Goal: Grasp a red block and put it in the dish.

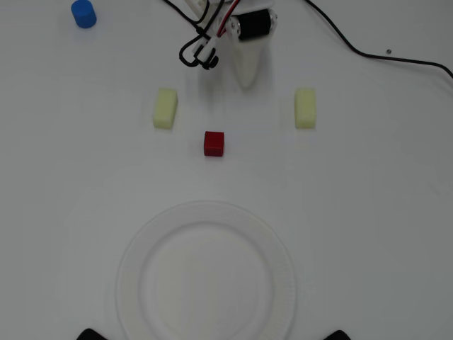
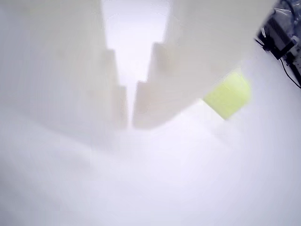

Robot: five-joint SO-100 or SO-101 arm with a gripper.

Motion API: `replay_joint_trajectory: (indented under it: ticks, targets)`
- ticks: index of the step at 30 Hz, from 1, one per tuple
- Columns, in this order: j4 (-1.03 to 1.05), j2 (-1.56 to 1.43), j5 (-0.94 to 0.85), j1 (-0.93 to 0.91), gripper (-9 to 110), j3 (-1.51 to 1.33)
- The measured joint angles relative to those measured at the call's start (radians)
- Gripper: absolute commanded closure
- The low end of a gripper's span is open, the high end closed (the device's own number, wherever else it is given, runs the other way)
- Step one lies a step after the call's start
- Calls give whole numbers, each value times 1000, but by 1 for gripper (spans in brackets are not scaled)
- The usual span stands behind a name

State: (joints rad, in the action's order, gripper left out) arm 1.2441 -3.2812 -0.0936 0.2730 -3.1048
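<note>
Claw (image 1: 245, 79) at the top centre of the overhead view, nearly closed and holding nothing; red block (image 1: 214, 143) free on the desk (image 1: 382, 212) below it.

In the wrist view the claw (image 2: 131, 123) fills the upper frame, its two pale fingers (image 2: 150, 89) parted by only a thin slit with nothing between them. The red block lies just below and slightly left of the claw tip in the overhead view, apart from it. Counted there: one red block, two pale yellow blocks (image 1: 165, 108) (image 1: 305, 108) flanking it, one blue cylinder (image 1: 83, 13) at upper left, one dish (image 1: 205, 273) at bottom centre, empty. The wrist view shows one yellow block (image 2: 228, 94), blurred, and neither red block nor dish.
</note>
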Motion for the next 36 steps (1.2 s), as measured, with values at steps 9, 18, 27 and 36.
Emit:
replay_joint_trajectory:
  ticks: [9, 18, 27, 36]
  targets:
    - [0, 0, 0, 2, 101, 0]
    - [0, 0, 0, 2, 101, 0]
    - [0, 0, 5, 2, 101, 0]
    - [6, 51, 51, -149, 101, 227]
